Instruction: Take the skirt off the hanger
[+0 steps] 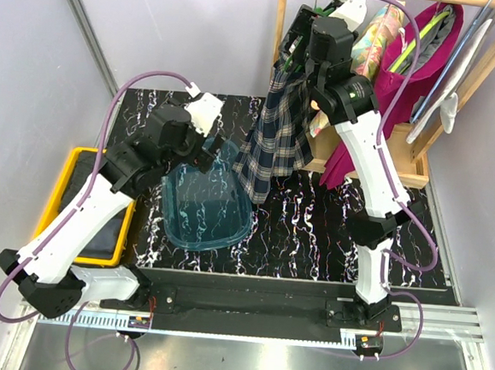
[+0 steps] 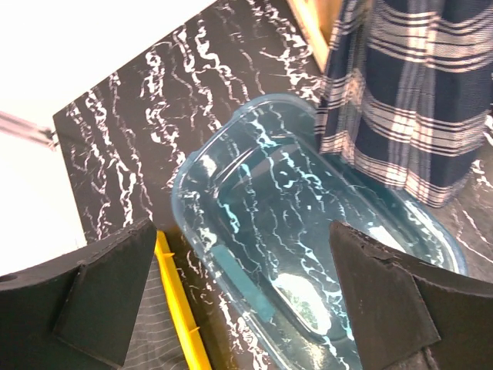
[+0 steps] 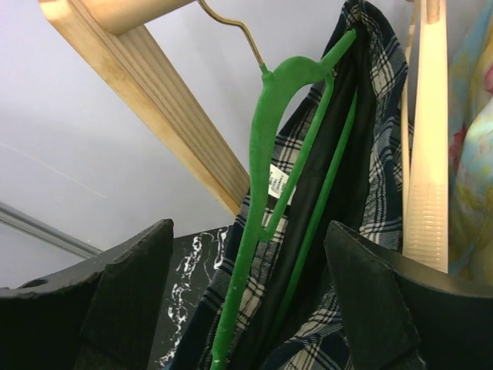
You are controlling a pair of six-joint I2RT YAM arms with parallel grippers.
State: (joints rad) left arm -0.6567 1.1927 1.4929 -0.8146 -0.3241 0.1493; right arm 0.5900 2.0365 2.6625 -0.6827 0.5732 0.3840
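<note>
Your right end effector (image 3: 248, 231) stands wide open and holds nothing, raised close to the thin green plastic hanger (image 3: 263, 131), whose wire hook runs up to the pale wooden rack (image 3: 162, 100). The large pleated navy plaid skirt (image 1: 272, 144) hangs from that hanger, its hem down by the black marbled surface (image 1: 312, 233). Your left end effector (image 2: 243, 231) is also fully open and empty, above the translucent teal plastic tub (image 2: 192, 169) beside the skirt's hem.

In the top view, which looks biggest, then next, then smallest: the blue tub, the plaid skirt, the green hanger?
1. blue tub and plaid skirt: too alike to rank
2. green hanger, mostly hidden
</note>
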